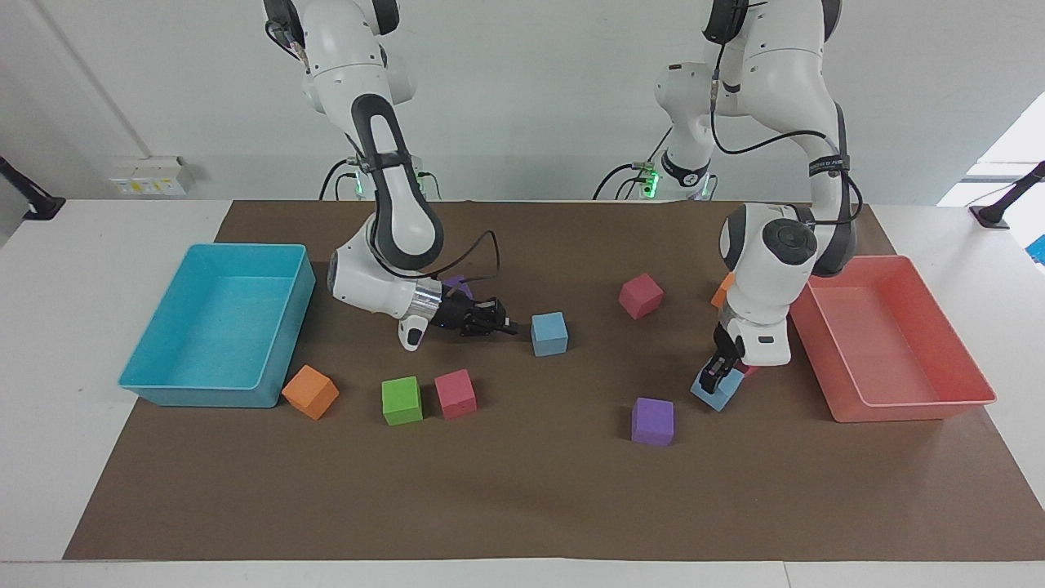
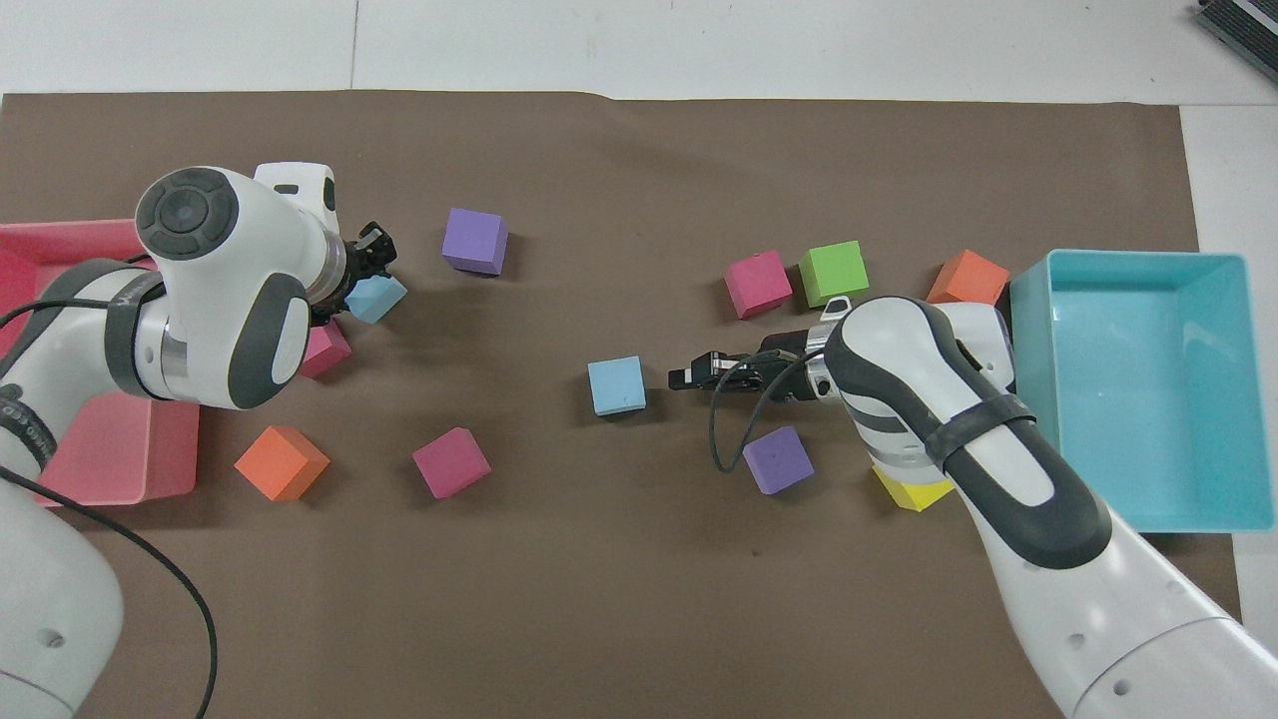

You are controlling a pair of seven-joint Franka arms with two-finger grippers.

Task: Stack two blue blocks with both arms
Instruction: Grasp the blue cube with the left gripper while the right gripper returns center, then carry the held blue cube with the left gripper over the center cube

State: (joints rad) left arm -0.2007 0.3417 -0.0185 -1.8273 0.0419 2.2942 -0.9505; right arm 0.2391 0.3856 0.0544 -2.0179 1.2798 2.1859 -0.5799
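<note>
One blue block (image 1: 549, 333) rests on the brown mat near the middle of the table; it also shows in the overhead view (image 2: 616, 385). My right gripper (image 1: 508, 327) lies low and level beside it, pointing at it from the cyan tray's end with a small gap between them (image 2: 681, 377). The other blue block (image 1: 720, 392) sits tilted by the red tray, and my left gripper (image 1: 715, 377) is shut on it from above. In the overhead view this block (image 2: 377, 299) pokes out under the left gripper (image 2: 373, 252).
A cyan tray (image 1: 204, 396) and a red tray (image 1: 898, 404) stand at the table's two ends. Purple (image 1: 652, 421), pink (image 1: 640, 296), green (image 1: 402, 400), pink (image 1: 455, 394) and orange (image 1: 310, 392) cubes lie about. A purple (image 2: 778, 459) and a yellow cube (image 2: 914, 491) lie under the right arm.
</note>
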